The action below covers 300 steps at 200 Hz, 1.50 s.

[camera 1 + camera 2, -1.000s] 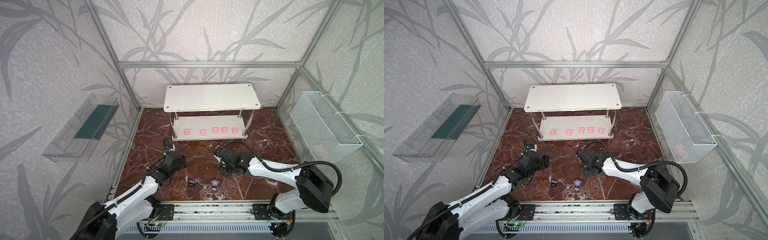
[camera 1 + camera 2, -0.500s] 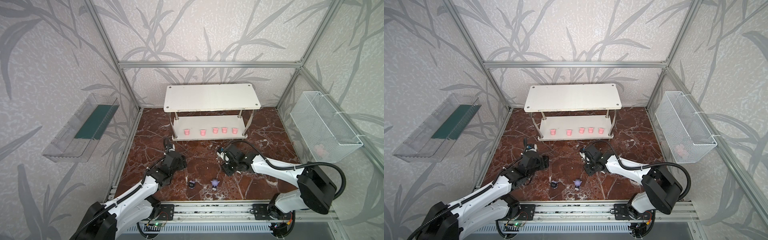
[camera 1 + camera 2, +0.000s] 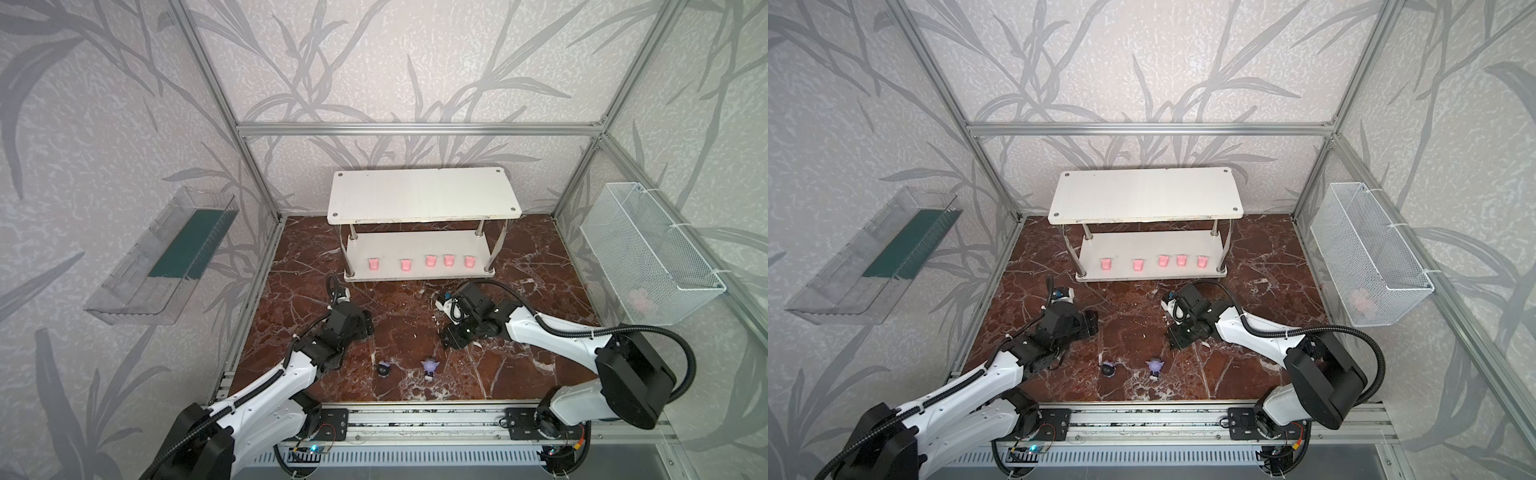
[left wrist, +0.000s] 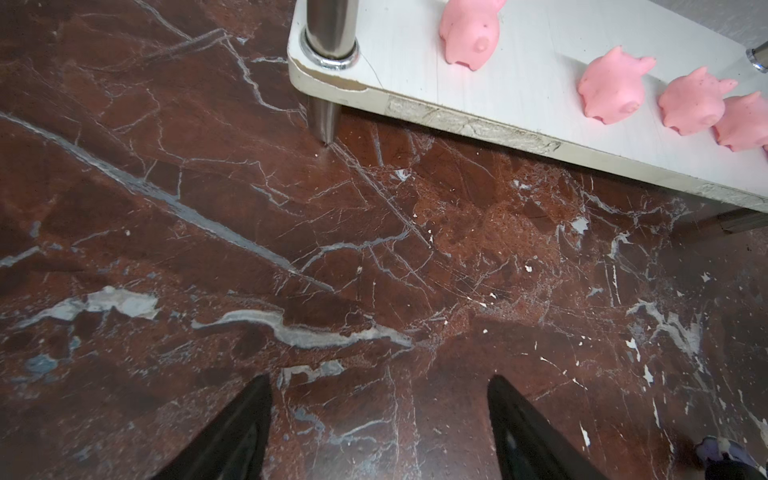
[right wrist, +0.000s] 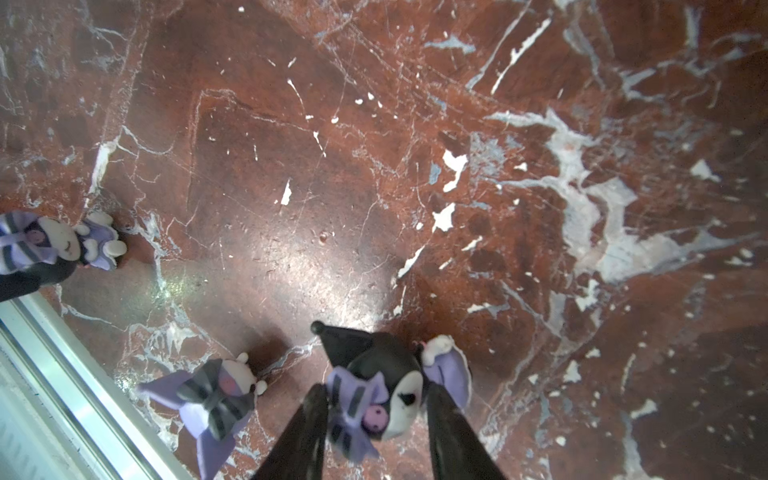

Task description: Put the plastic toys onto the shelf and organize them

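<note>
- Right gripper (image 5: 374, 395) hovers part open over a black-and-lilac figurine (image 5: 390, 374), right of centre in both top views.
- Left gripper (image 4: 378, 382) gapes wide and empty, left of centre.
- Five pink piglets (image 3: 430, 261) line the lower tier of the shelf (image 3: 424, 199), mid-frame.
- A dark figurine (image 3: 384, 368) and a lilac figurine (image 3: 430, 368) sit on the marble floor (image 3: 519, 257), lower centre.
</note>
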{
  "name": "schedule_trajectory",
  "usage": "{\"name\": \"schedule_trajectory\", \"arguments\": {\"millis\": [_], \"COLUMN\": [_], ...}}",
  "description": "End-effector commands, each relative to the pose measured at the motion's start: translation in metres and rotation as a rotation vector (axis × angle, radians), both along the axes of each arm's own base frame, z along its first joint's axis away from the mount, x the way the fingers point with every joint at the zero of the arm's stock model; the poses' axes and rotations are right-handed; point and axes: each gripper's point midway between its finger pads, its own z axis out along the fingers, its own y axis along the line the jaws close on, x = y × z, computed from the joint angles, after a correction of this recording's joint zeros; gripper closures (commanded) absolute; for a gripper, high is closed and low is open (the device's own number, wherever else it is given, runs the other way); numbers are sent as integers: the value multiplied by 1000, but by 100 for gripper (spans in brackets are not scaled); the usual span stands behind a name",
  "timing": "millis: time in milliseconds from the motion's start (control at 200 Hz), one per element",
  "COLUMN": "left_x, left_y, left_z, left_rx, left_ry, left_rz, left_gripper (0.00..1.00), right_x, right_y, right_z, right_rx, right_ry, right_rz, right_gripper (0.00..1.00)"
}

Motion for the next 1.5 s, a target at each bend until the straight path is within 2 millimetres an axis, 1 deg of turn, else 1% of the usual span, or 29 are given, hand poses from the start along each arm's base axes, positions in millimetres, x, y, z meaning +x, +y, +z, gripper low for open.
{"name": "schedule_trajectory", "arguments": {"millis": [0, 170, 335, 465, 525, 665, 820, 920, 1044, 1254, 1379, 1494], "left_x": [-1, -1, -1, -1, -2, -1, -2, -4, -6, -6, -5, -5], "left_y": [3, 2, 3, 3, 3, 2, 2, 3, 6, 6, 5, 5], "left_z": [-5, -6, -5, -6, -8, -8, -8, -9, -11, -11, -11, -12], "left_rx": [-5, -3, -4, -6, -8, -11, -12, -15, -11, -12, -14, -12], "left_ry": [9, 12, 12, 11, 15, 16, 14, 15, 16, 15, 15, 19], "left_rz": [17, 16, 17, 21, 18, 15, 13, 15, 19, 21, 22, 20], "left_gripper": [20, 20, 20, 20, 20, 20, 20, 20, 20, 20, 20, 20], "right_x": [-5, -5, -8, -11, -12, -14, -13, -10, -4, 2, 5, 7], "right_y": [-2, -5, -3, 0, 3, 6, 7, 5, -5, -2, -6, -13], "right_z": [-1, -4, 4, 8, 9, 1, -9, -13, -19, -28, -35, -40], "right_rx": [1, -10, 15, -20, -45, -157, -230, -262, -320, -338, -366, -403], "right_ry": [24, 24, 20, -18, -36, -65, -88, -117, -138, -138, -145, -155], "right_rz": [5, -4, -5, -2, 0, -6, -44, -76, -129, -154, -168, -198], "right_gripper": [59, 59, 58, 54, 51, 42, 41, 41, 42, 42, 45, 52]}}
